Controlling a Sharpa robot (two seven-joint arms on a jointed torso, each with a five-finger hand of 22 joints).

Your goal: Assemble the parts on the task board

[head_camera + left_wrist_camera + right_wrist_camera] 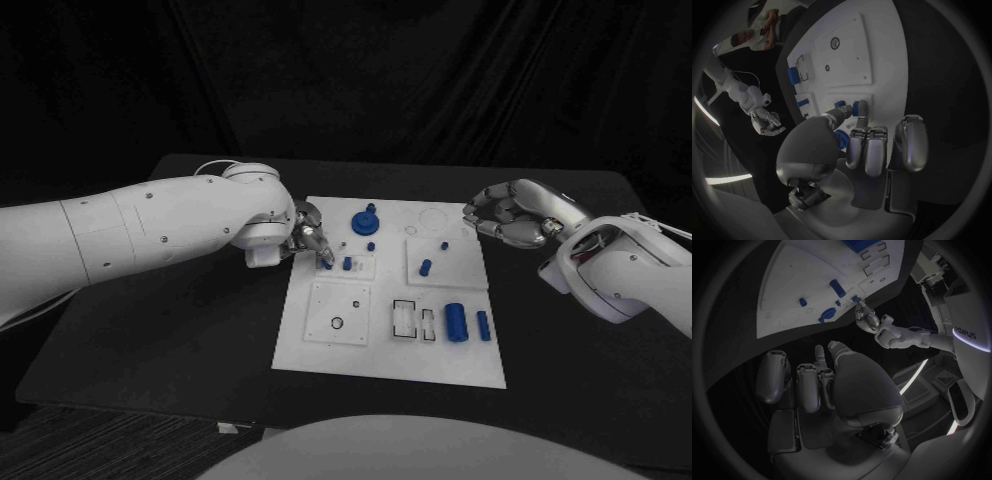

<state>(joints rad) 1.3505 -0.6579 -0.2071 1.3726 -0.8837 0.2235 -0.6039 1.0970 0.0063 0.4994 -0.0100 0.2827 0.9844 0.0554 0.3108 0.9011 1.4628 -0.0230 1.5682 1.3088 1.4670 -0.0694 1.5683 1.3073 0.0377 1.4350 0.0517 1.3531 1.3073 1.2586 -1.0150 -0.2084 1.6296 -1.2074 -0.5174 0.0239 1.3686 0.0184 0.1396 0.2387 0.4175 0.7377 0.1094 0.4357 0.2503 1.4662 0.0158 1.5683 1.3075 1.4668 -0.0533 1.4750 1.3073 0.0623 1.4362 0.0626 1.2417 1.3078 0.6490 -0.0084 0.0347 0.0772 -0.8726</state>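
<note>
Head view: you see the task board (335, 345) lying flat on the black surface (173, 330), between your two hands.
Left hand (309, 240): it sits over the board's left edge, fingertips down at a small blue peg (348, 264); in the left wrist view a fingertip (861, 108) touches a blue peg (856, 106), but you cannot tell whether the hand grips it.
Right hand (508, 215): it hovers just off the board's far right corner, fingers curled inward and clenched on nothing.
Parts near the left hand: a large round blue part (366, 219) stands just beyond the fingertips.
Parts nearer the right hand: a blue cylinder (427, 266) lies below it on the board, and two larger blue cylinders (459, 322) lie side by side near the board's right edge.
Right wrist view: the curled fingers (811, 385) hang apart from the board (792, 285).
</note>
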